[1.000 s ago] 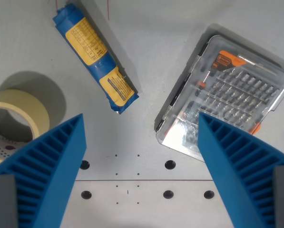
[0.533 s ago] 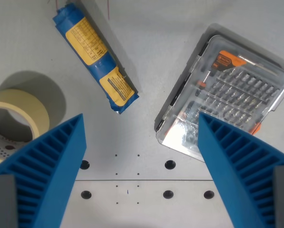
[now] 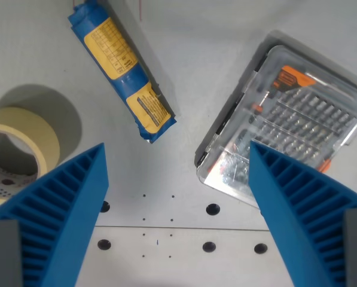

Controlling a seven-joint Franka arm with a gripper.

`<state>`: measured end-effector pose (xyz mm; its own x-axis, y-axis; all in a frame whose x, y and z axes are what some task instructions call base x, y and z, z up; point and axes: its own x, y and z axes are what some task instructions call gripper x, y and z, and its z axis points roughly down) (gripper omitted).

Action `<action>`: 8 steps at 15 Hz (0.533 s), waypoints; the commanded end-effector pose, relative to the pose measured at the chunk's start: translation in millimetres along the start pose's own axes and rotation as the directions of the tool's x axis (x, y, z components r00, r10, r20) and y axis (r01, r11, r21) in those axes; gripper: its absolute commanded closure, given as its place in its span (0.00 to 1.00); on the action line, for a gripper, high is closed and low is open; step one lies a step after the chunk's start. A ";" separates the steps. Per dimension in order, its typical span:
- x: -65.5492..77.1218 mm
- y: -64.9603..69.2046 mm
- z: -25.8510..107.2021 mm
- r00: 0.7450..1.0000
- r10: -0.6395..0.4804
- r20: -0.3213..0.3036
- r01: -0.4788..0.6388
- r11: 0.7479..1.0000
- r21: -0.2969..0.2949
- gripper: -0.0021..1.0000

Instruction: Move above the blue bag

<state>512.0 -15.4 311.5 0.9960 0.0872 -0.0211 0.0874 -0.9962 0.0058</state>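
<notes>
- Gripper (image 3: 177, 215) pointed straight down at the table (image 3: 196, 66); jaws were spread wide and released, nothing between them
- Two blue ribbed fingers (image 3: 58, 221) filled the bottom corners, one at the wrist view's left, one at the wrist view's right; grey finger mounts showed at the very bottom edge
- Bare grey table lay in the gap between the fingers; a seam line ran across it with several dark bolt holes (image 3: 212, 208) and small dots around it
- Tape roll (image 3: 23, 140) sat at the wrist view's left edge, cream-coloured, lying flat with its core up; lower part hidden behind the left-side finger
- Clear plastic bit case (image 3: 286, 131) lay at the wrist view's right, tilted diagonally; orange-handled driver and rows of bits visible through the lid; its lower corner was covered by the right-side finger
- Blue bag (image 3: 121, 69) lay furthest up, upper left of centre; long narrow pack with yellow labels, running diagonally from top-left down toward centre; top end cut off by the frame edge
- Bag was apart from tape roll and case, touching neither; it sat ahead of the gripper, not under the gap between the fingers
</notes>
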 end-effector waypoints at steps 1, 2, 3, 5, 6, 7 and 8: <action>-0.2 -4.2 9.8 0.992 -0.116 -0.050 0.116 0.993 -0.010 0.00; 0.0 -5.5 13.4 0.990 -0.134 -0.052 0.133 0.991 -0.012 0.00; 0.1 -6.9 17.1 0.987 -0.153 -0.056 0.152 0.988 -0.014 0.00; 0.3 -9.8 25.1 0.981 -0.187 -0.059 0.187 0.982 -0.018 0.00; 0.4 -11.3 29.4 0.977 -0.204 -0.063 0.203 0.979 -0.021 0.00; 0.5 -12.9 33.9 0.973 -0.223 -0.064 0.222 0.975 -0.023 0.00; 0.7 -14.5 38.4 0.968 -0.243 -0.063 0.241 0.970 -0.025 0.00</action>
<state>514.4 -2.5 276.3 0.9819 0.1855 -0.0371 0.1857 -0.9826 0.0029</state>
